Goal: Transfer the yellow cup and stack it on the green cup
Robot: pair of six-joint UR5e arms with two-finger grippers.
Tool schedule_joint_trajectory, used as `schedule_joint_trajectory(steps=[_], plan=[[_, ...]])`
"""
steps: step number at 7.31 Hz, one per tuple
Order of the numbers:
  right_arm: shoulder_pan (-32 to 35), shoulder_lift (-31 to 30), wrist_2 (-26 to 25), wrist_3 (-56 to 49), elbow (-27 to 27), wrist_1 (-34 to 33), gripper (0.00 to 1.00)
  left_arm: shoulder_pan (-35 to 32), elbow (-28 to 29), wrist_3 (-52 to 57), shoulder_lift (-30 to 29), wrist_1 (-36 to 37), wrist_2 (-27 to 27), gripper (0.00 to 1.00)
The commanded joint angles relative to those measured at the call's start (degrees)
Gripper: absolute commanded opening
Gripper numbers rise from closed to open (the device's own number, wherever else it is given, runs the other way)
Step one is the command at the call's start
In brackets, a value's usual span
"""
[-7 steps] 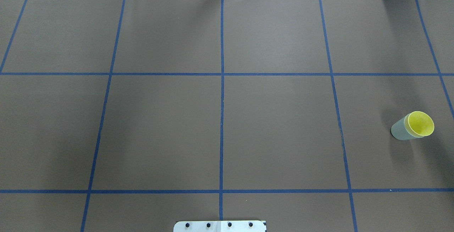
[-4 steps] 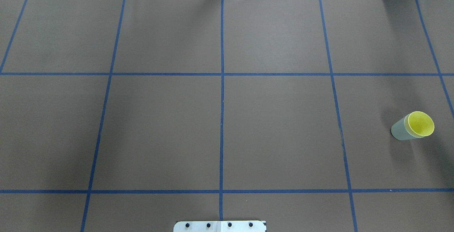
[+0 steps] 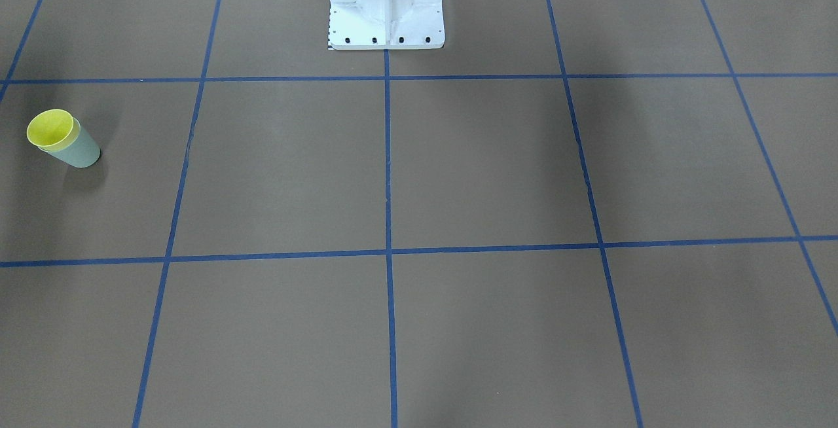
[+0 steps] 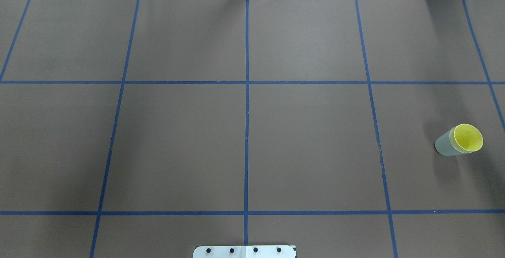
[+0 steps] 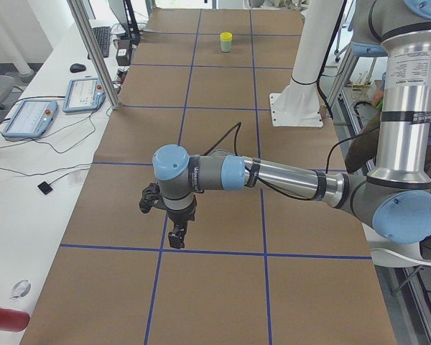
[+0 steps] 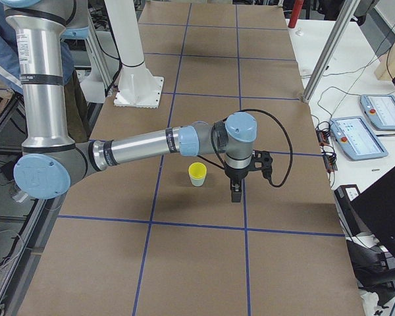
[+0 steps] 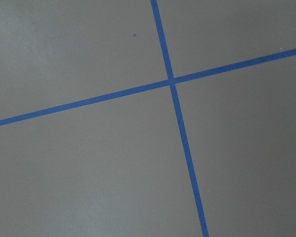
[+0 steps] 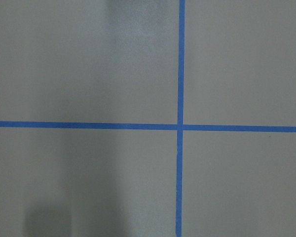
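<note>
The yellow cup (image 4: 468, 137) sits nested inside the green cup (image 4: 445, 145), upright on the brown mat at the right side of the overhead view. The stack also shows at the left of the front-facing view, yellow cup (image 3: 50, 128) in green cup (image 3: 80, 148). In the exterior right view my right gripper (image 6: 235, 193) hangs just beside the stacked cups (image 6: 197, 172), apart from them. My left gripper (image 5: 177, 233) hangs over the mat far from the cups (image 5: 226, 41). I cannot tell whether either gripper is open or shut.
The white robot base (image 3: 386, 2) stands at the table's near edge. Blue tape lines (image 4: 246, 112) divide the mat into squares. Tablets and cables (image 5: 86, 93) lie on the white bench beyond the mat. Both wrist views show only mat and tape.
</note>
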Motion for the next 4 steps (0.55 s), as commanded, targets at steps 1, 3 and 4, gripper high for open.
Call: schedule_joint_trajectory(steps=[1,3,4], plan=[[0.0,0.1,0.0,0.0,0.0,0.0,1.00,0.0,-0.2,-0.1,-0.1,-0.1,-2.2,1.00],[0.0,0.1,-0.1,0.0,-0.1,0.0,1.00,0.1,-0.1,-0.1,-0.6,-0.2,-2.5,1.00],[-0.1,0.2,0.0,0.0,0.0,-0.1,1.00,0.0,-0.3,-0.1,-0.5,-0.3,-2.5,1.00]])
